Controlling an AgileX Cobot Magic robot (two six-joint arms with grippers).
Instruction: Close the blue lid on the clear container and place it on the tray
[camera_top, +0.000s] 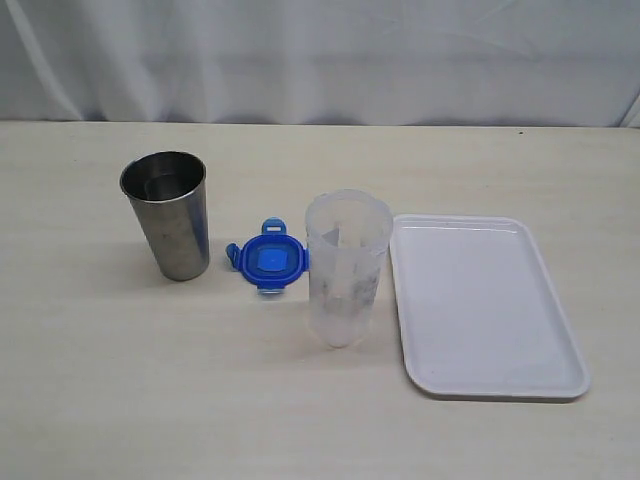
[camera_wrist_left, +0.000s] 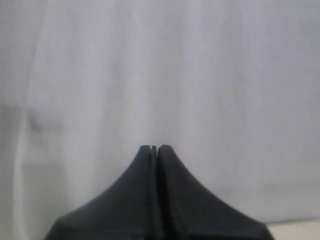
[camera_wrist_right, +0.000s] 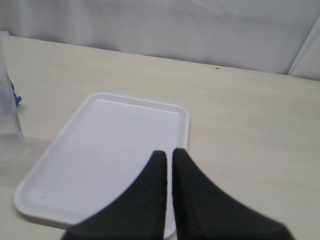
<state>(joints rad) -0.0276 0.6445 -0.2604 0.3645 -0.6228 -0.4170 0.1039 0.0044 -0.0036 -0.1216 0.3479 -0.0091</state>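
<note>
The blue lid (camera_top: 268, 259) lies flat on the table with its flaps spread, touching the left side of the clear container (camera_top: 346, 268). That cloudy tumbler stands upright and lidless just left of the white tray (camera_top: 484, 305), which lies flat with nothing on it. Neither arm shows in the exterior view. My left gripper (camera_wrist_left: 154, 148) is shut with nothing in it and faces only a white curtain. My right gripper (camera_wrist_right: 168, 153) is shut, holds nothing, and hovers back in front of the tray (camera_wrist_right: 105, 155), pointing toward it. The container's wall (camera_wrist_right: 7, 115) shows at that view's edge.
A shiny steel cup (camera_top: 170, 215) stands upright left of the lid. A white curtain (camera_top: 320, 60) hangs along the table's far edge. Bare tabletop (camera_top: 200, 400) lies in front of the objects.
</note>
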